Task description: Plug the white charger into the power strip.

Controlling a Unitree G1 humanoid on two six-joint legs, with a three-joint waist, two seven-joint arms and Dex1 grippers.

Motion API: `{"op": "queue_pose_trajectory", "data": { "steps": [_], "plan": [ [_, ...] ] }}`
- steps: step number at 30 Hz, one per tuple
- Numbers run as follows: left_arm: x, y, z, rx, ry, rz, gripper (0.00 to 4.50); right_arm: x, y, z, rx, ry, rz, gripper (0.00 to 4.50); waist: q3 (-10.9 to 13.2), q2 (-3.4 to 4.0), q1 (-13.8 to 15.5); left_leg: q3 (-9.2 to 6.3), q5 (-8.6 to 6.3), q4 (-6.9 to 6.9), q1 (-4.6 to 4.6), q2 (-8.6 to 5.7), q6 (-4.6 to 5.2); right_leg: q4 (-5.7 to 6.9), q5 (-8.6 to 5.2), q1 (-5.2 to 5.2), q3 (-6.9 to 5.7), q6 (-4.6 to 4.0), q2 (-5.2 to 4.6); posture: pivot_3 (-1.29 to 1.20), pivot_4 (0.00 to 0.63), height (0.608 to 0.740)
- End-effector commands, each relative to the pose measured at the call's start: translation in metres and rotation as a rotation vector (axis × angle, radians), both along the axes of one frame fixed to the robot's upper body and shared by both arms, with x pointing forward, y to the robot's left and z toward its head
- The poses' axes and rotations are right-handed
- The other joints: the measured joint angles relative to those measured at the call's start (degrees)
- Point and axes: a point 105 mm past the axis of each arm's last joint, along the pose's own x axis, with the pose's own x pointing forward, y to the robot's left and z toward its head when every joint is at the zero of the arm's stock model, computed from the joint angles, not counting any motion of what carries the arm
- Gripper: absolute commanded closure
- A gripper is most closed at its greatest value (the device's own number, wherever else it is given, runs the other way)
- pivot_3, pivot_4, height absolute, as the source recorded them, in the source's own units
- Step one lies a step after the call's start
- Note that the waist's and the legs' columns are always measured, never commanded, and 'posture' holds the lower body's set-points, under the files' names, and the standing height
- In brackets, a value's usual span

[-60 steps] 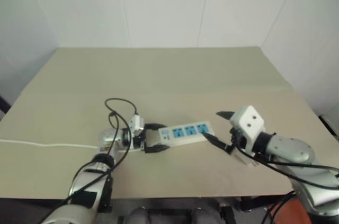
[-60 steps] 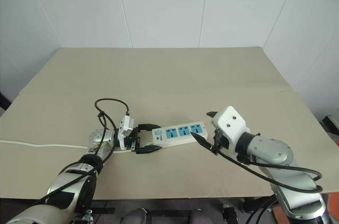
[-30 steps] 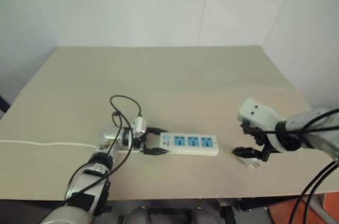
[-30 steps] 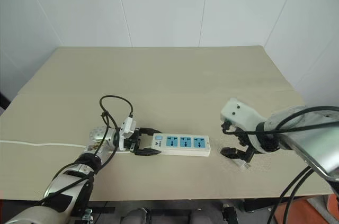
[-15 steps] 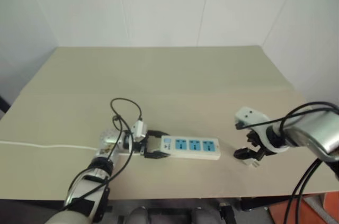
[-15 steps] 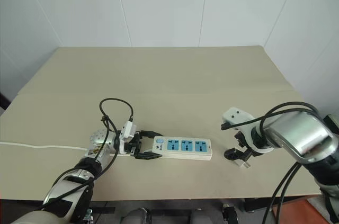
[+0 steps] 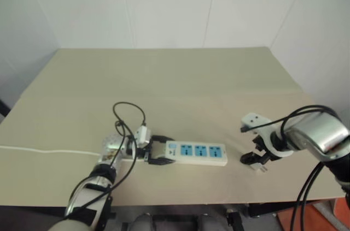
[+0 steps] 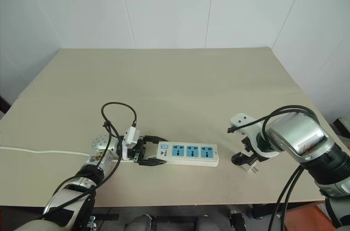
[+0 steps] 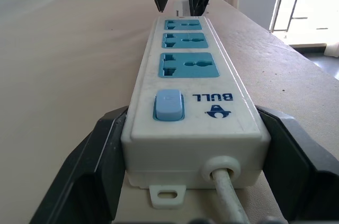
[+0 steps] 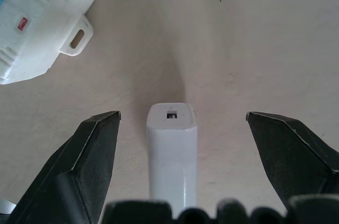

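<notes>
Room: plain white panelled walls [image 8: 164, 7] behind and to the right, meeting in a corner past the far right edge of the bench.
Bench [image 8: 164, 78]: broad, matte beige, mostly bare; near edge visible toward the bottom of the head views, floor below it.
Power strip [image 8: 187, 153]: long white bar with three blue socket faces and a blue switch, flat on the near middle of the bench, lengthwise left to right; switch end toward the left claw.
Cord [image 8: 38, 151]: thin and white, running from the strip's left end along the bench and off the left border; its join with the strip hidden behind the left claw in the head views.
Left claw [image 8: 146, 153]: level, pointing right, black fingers [image 9: 95, 166] set against both long sides of the strip's switch end, gripping it.
Black cable [image 8: 117, 113]: looped above the left wrist.
Right claw [image 8: 247, 160]: pointing steeply down at the bench to the right of the strip, fingers [image 10: 90, 155] spread wide, standing either side of the charger without touching it.
White charger [image 10: 172, 150]: small white block lying on the bench between the spread right fingers, near the strip's free end yet apart from it; a small dark port on the end facing away from the wrist.
Hard to make out: prongs of the charger, tiny in the head views; near end of the charger cut off by the claw's base in the right wrist view; in the head views only a white sliver with the prongs below the right claw.
</notes>
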Motion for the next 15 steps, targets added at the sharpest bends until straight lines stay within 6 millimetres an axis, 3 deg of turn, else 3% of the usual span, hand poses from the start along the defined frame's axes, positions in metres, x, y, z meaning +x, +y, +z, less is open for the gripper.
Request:
{"op": "queue_pose_trajectory", "data": {
  "steps": [1, 9, 15],
  "plan": [
    [-0.004, 0.002, -0.004, 0.005, 0.007, -0.007, 1.24, 0.003, -0.002, 0.000, -0.009, -0.015, -0.008, 0.56, 0.00, 0.00, -0.02, 0.00, 0.00, 0.00, 0.01, 0.00, 0.00, 0.00, 0.00, 0.00, 0.00, 0.00, 0.00, 0.00, 0.150, 0.740],
    [-0.003, 0.002, -0.003, 0.011, 0.003, -0.006, 1.24, 0.001, 0.000, 0.005, -0.038, -0.025, 0.031, 2.93, -0.01, 0.02, -0.05, 0.01, 0.00, 0.00, 0.01, 0.00, 0.00, 0.01, 0.00, 0.00, 0.01, 0.00, 0.00, 0.00, 0.150, 0.740],
    [-0.003, 0.002, -0.003, 0.022, 0.003, -0.010, 1.24, 0.008, 0.014, 0.037, -0.056, -0.149, 0.104, 2.93, -0.02, 0.04, -0.06, 0.00, 0.00, 0.00, 0.01, 0.00, 0.00, 0.03, 0.00, -0.02, 0.01, 0.00, 0.01, 0.00, 0.150, 0.740]
  ]
}}
